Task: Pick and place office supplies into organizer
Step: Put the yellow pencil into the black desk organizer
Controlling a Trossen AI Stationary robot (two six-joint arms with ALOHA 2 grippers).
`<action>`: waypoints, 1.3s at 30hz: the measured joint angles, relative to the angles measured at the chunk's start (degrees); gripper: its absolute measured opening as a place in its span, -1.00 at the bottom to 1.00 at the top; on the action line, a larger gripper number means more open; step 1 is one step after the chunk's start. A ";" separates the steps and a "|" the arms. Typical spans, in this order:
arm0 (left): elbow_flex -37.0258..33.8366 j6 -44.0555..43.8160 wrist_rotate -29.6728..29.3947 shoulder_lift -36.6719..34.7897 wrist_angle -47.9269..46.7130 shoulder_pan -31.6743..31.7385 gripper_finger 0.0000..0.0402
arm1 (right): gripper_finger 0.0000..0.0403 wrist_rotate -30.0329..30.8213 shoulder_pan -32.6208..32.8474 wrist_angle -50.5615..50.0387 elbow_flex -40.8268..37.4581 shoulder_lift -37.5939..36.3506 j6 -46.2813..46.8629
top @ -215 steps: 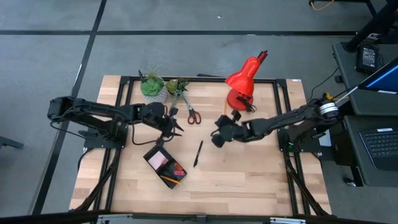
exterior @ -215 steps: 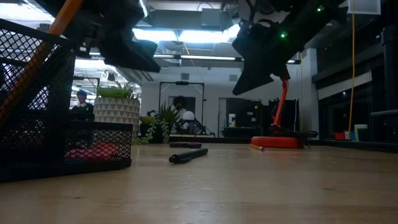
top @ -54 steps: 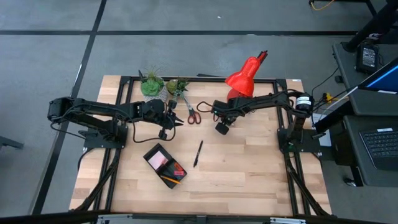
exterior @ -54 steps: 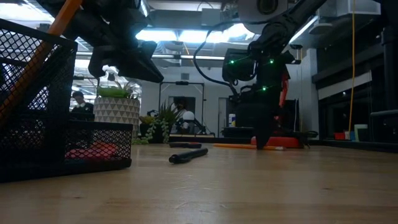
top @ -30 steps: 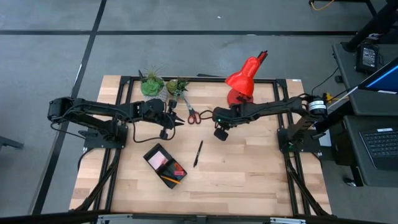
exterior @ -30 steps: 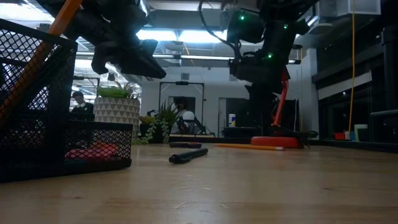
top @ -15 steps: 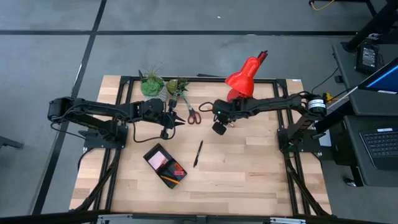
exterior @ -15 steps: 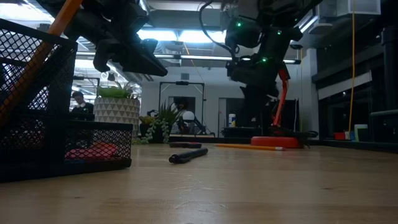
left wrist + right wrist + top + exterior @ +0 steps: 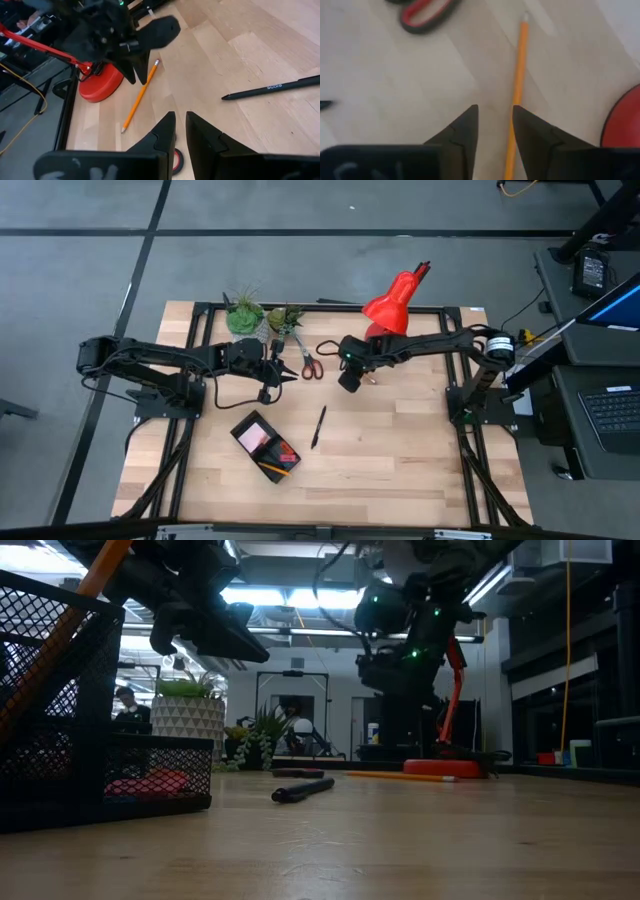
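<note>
Two end effectors are hovering empty: the right end effector (image 9: 492,131), fingers slightly parted, is sitting beside the pencil (image 9: 517,95) (not astride it). Descending here risks pinning it against the bench (image 9: 400,450); the left end effector (image 9: 179,131) is idling, nearly closed.

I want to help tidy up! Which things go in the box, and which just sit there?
For the job: scissors, pen, pencil, and the organizer they go into.

Just sitting there: red lamp, two plants. The right hand hangs over the pencil; the left hand waits near the scissors.
</note>
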 joint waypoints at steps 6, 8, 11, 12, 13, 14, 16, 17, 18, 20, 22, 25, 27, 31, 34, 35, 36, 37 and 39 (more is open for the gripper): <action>0.00 -0.04 0.00 0.00 -0.01 0.00 -0.80 | -0.28 -1.55 -1.87 -0.23 0.00 1.76 -1.52; 0.00 -0.05 0.00 0.00 -0.01 0.00 -0.80 | -0.27 -1.75 -2.41 -0.24 0.00 1.76 -1.55; 0.00 -0.73 0.00 0.00 -0.01 0.00 -0.81 | -0.27 -3.40 -2.77 -0.31 0.02 1.76 -1.54; 0.00 -1.06 0.00 0.00 -0.01 0.00 -0.82 | -0.27 -3.71 -2.77 -0.30 0.02 1.76 -1.59; 0.00 -1.37 -0.02 0.00 -0.01 0.00 -0.82 | -0.27 -3.85 -2.77 -0.30 0.02 1.76 -1.64; 0.00 -1.56 0.00 0.00 -0.01 0.00 -0.82 | -0.27 -3.87 -2.77 -0.32 0.02 1.82 -1.62; 0.00 -1.55 -0.01 0.00 -0.01 0.00 -0.82 | -0.27 -3.87 -2.77 -0.14 0.02 2.18 -1.53; 0.00 -1.55 -0.01 0.00 -0.01 0.00 -0.82 | -0.27 -3.87 -2.75 -0.29 0.02 2.26 -1.55; 0.00 -1.55 -0.01 0.00 -0.01 0.00 -0.82 | -0.27 -3.67 -2.75 -0.11 0.04 2.58 -1.53; 0.00 -1.61 0.00 0.00 -0.01 -0.02 -0.81 | -0.27 -3.14 -2.75 0.23 0.12 3.56 -1.54; 0.00 -1.98 -0.02 0.00 -0.01 0.00 -0.81 | -0.27 -3.02 -2.75 0.09 0.07 4.90 -1.63; 0.00 -2.01 -0.02 0.00 0.01 0.00 -0.82 | -0.27 -2.97 -2.80 0.20 0.07 6.88 -3.04; 0.00 -2.01 0.00 0.00 -0.01 -0.02 -0.82 | -0.27 -2.94 -2.82 0.33 0.21 7.58 -3.62; 0.00 -2.03 -0.02 0.00 0.01 -0.02 -0.81 | -0.27 -2.88 -2.80 0.34 0.31 8.19 -3.93; 0.00 -2.03 -0.02 0.00 0.01 -0.02 -0.82 | -0.27 -2.88 -2.81 0.34 0.28 8.08 -4.09; 0.00 -2.03 -0.02 0.00 0.01 -0.02 -0.82 | -0.27 -2.89 -2.82 0.34 0.26 8.03 -4.16; 0.00 -2.03 -0.02 0.00 0.01 -0.02 -0.82 | -0.27 -2.89 -2.82 0.33 0.26 8.01 -4.27; -0.02 -2.03 -0.02 0.00 0.01 -0.02 -0.82 | -0.27 -2.89 -2.82 0.30 0.24 8.04 -4.38; 0.00 -2.13 -0.02 0.00 0.01 -0.02 -0.81 | -0.27 -2.89 -2.82 0.13 0.24 8.06 -4.85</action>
